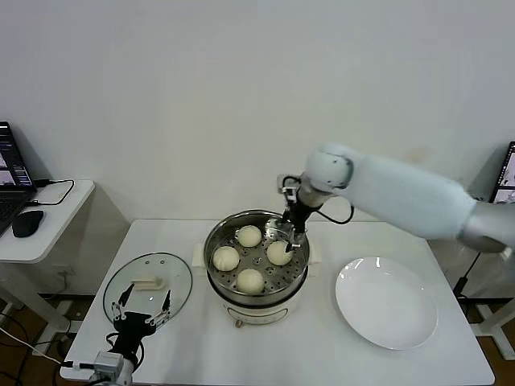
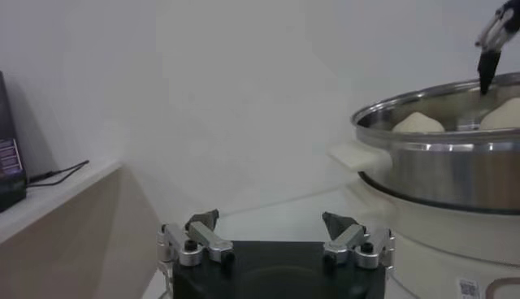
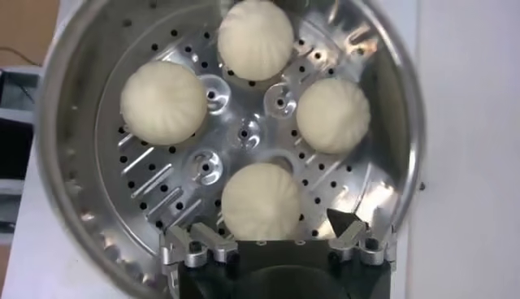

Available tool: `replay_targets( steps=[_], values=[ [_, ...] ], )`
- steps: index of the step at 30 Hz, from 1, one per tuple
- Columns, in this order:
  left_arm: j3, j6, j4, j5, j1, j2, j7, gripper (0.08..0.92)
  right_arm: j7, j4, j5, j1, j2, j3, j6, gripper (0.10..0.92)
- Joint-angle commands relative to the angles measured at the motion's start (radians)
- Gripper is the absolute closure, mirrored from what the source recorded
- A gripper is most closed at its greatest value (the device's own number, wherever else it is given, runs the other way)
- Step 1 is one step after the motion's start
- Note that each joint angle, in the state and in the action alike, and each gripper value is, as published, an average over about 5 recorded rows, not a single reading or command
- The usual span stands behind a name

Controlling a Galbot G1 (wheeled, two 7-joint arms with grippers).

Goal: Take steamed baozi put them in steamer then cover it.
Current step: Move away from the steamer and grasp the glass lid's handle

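The steamer stands mid-table with its perforated tray holding four baozi. My right gripper hangs open and empty just above the pot's far right side. In the right wrist view the right gripper has its fingers spread around one baozi lying below it. The glass cover lies flat on the table left of the pot. My left gripper is open and empty at the cover's near edge. It also shows in the left wrist view.
A flat white plate lies empty to the right of the steamer. The steamer's wall and cream handle show in the left wrist view. A side table with a laptop and mouse stands at far left.
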Motion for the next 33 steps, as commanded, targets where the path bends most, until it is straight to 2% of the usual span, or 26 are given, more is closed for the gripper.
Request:
replay_targets(
  steps=[1,6,11,15,21,28,33],
  values=[
    [0.005,-0.004,0.009,-0.019,0.003,-0.002,-0.007,0.177,0.394,0.254,0.200,-0.321,-0.358,0.518,0.141,0.203],
    [0.009,-0.006,-0.003,-0.035,0.011,-0.006,-0.003,0.177,0.558,0.383,0.226,-0.690,-0.487,0.862,0.217,0.203],
    [0.008,-0.007,-0.022,-0.044,0.018,-0.001,0.003,0.177,0.728,0.466,0.231,-1.126,-0.467,1.266,0.321,0.203],
    [0.004,-0.009,-0.028,-0.048,0.019,0.003,0.002,0.177,0.757,0.500,0.232,-1.396,-0.336,1.522,0.370,0.203],
    [-0.004,-0.020,-0.031,-0.047,0.017,0.007,-0.006,0.177,0.771,0.531,0.232,-1.635,-0.104,1.741,0.479,0.203],
    [-0.013,-0.036,-0.010,-0.043,-0.002,0.029,-0.012,0.177,0.821,0.517,0.231,-1.804,0.137,1.818,0.656,0.203],
    [-0.020,-0.047,0.013,0.003,-0.031,0.051,-0.015,0.177,0.877,0.519,0.235,-1.890,0.282,1.822,0.706,0.203]
  ],
)
